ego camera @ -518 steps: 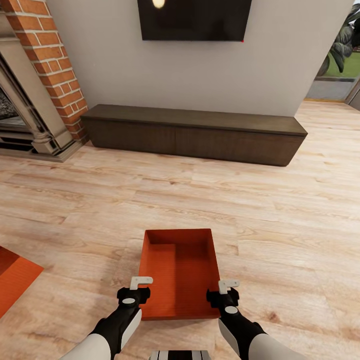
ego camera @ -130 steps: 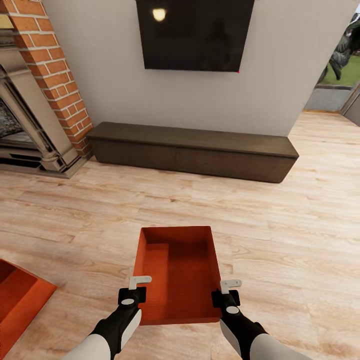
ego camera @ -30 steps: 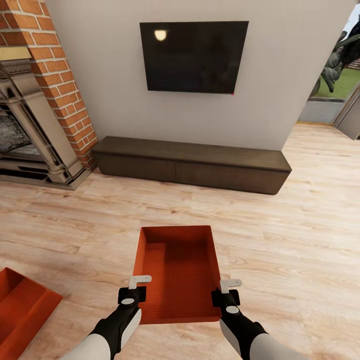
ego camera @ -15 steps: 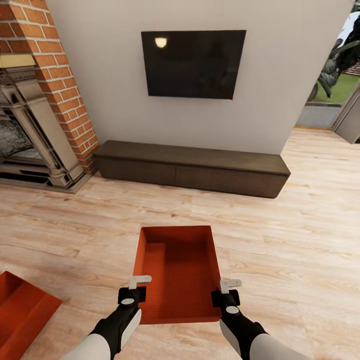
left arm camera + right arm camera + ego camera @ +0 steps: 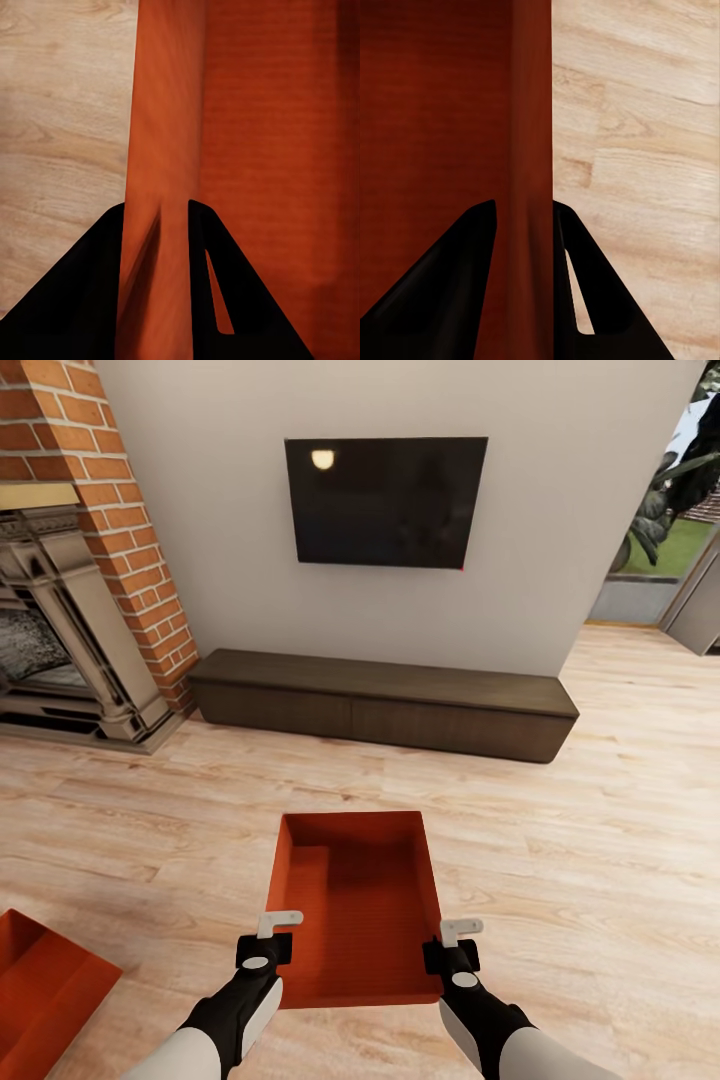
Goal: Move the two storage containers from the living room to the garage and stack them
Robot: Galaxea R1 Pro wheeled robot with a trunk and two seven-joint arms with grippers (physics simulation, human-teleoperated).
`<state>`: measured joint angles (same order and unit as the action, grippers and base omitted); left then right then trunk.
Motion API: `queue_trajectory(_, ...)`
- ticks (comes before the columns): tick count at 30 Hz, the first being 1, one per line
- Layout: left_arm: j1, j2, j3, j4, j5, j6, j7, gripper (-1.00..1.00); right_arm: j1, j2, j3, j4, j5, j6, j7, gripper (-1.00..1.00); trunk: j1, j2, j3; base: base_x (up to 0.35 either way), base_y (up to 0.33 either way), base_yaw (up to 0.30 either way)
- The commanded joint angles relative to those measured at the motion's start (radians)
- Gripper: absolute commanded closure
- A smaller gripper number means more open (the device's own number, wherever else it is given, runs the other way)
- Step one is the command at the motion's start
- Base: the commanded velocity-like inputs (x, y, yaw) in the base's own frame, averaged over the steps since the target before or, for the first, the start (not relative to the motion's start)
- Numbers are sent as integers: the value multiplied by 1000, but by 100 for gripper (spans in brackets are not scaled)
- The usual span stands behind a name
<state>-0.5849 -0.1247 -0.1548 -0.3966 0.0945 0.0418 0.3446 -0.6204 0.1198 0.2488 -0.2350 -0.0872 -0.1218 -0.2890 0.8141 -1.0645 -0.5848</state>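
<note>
Held bin (image 5: 358, 905) sits centre-low in the head view, raised over the wood floor (image 5: 580, 880), open top up, long axis running straight away from the robot toward the dark cabinet (image 5: 385, 703); near short wall toward the trunk, far short wall toward the cabinet; its underside is hidden, and whether anything lies between it and the floor can't be made out. Left claw (image 5: 268, 938) pinches the bin's left long wall near the close corner; in the left wrist view the two dark fingers (image 5: 82, 300) straddle that orange wall (image 5: 161, 172), one outside, one inside, pressed on it. Right claw (image 5: 450, 942) does the same on the right long wall; right wrist view has the fingers (image 5: 442, 285) either side of the wall (image 5: 531, 150), floor planks (image 5: 637, 172) beyond. Fingertips themselves are in sight in both wrist views. Second bin (image 5: 45, 990) lies on the floor at far lower left, well apart from the held one, turned at an angle, cut off by the picture edge so only one corner and part of the inside show. Brick fireplace (image 5: 75, 560) partly cut off at left; black TV (image 5: 385, 502) on the wall above the cabinet; doorway with greenery (image 5: 680, 490) cropped at right.
</note>
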Motion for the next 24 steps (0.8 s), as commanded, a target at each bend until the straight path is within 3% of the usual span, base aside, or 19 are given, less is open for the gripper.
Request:
queue_trajectory(1, 0, 0, 3, -2, 5, 4, 7, 100, -1, 7, -11, 0, -8, -4, -2, 100, 0, -1, 1, 0, 0, 0)
queue_trajectory(24, 0, 0, 3, -1, 7, 4, 7, 100, -1, 7, -11, 0, -8, -5, -2, 100, 0, -1, 39, 0, 0, 0)
